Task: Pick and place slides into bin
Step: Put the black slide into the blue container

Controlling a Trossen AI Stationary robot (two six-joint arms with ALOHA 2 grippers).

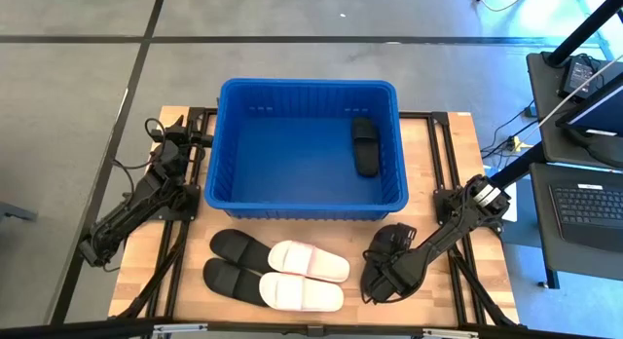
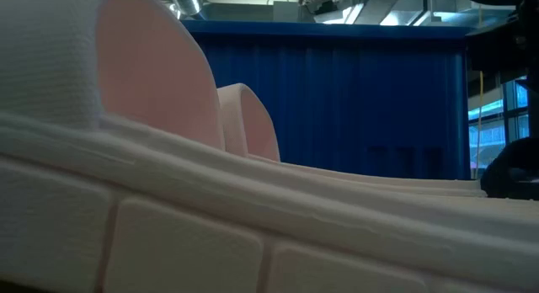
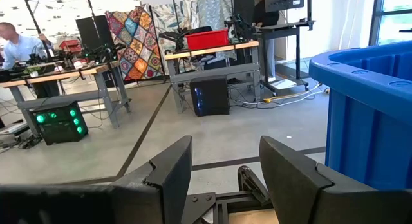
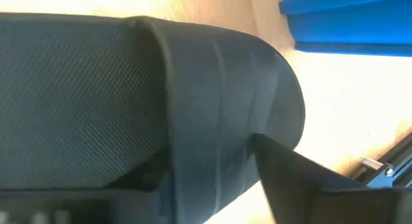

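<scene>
The blue bin [image 1: 307, 198] stands at the table's far middle with one black slide [image 1: 363, 145] lying in its right part. Near the front edge lie two black slides [image 1: 241, 246] and two white slides [image 1: 310, 261] side by side, soles down. My right gripper [image 1: 382, 276] points steeply down at another black slide [image 1: 394, 238] near the front right. That slide's wide strap [image 4: 193, 108] fills the right wrist view. My left gripper [image 3: 222, 179] waits open and level at the bin's left far side, holding nothing.
The bin's tall ribbed wall [image 2: 354, 99] rises just behind the slides on the table. The white slides [image 2: 168, 183] lie right in front of the low camera. Bare wood [image 1: 443, 164] shows to the right of the bin. Desks and a laptop stand beyond the table's right edge.
</scene>
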